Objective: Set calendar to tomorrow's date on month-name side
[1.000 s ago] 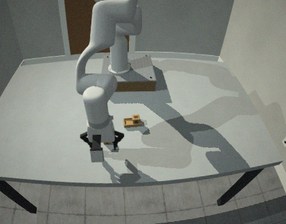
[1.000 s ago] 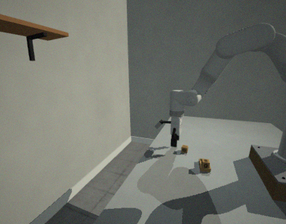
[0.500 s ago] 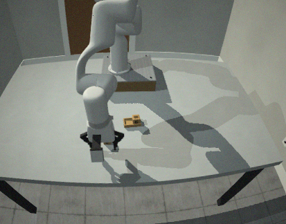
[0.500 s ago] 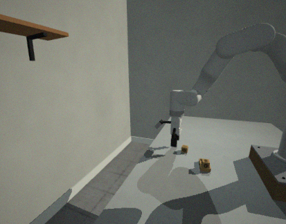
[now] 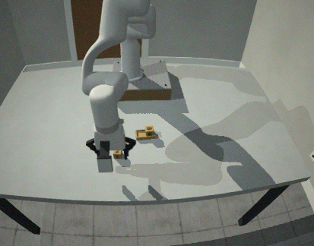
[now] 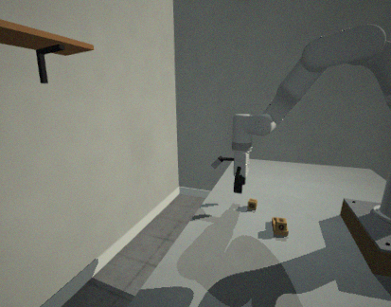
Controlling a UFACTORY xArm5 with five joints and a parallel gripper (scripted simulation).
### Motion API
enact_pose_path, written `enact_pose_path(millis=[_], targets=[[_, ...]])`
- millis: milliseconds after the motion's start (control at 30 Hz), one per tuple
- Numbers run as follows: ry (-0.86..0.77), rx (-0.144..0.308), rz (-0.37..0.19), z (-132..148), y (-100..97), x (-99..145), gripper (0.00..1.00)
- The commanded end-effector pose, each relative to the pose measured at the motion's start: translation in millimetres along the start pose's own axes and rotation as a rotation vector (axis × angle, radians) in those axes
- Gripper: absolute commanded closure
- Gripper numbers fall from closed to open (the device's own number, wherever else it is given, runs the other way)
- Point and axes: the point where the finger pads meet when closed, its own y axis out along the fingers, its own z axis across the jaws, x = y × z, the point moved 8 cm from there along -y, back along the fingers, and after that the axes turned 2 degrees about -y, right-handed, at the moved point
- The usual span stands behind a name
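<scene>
A small wooden tray (image 5: 144, 134) lies flat on the table near the middle, and it also shows in the exterior view (image 6: 279, 226). One wooden digit cube (image 5: 149, 130) stands in the tray's right end. A second digit cube (image 5: 118, 153) lies loose on the table to the tray's front left, also seen in the exterior view (image 6: 252, 204). My gripper (image 5: 115, 149) points down with its fingers fully open and empty. In the exterior view the gripper (image 6: 230, 171) hangs well above the table, over and a little beyond the loose cube. The digits are too small to read.
The arm's wooden base block (image 5: 146, 85) stands at the back of the table. The table's front edge (image 5: 144, 199) is well in front of the loose cube. A wall with a shelf (image 6: 38, 40) is past that edge.
</scene>
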Motion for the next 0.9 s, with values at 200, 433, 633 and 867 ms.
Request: enact_pose_path(millis=[200, 433, 633, 867], targets=[[0.0, 0.001, 0.004, -0.4, -26.4, -0.8, 0.0], [0.0, 0.001, 0.004, -0.4, -26.4, -0.8, 0.0], [-0.003, 0.001, 0.004, -0.5, -26.5, -0.7, 0.0], [-0.1, 0.001, 0.004, -1.4, -26.8, 2.8, 0.0]])
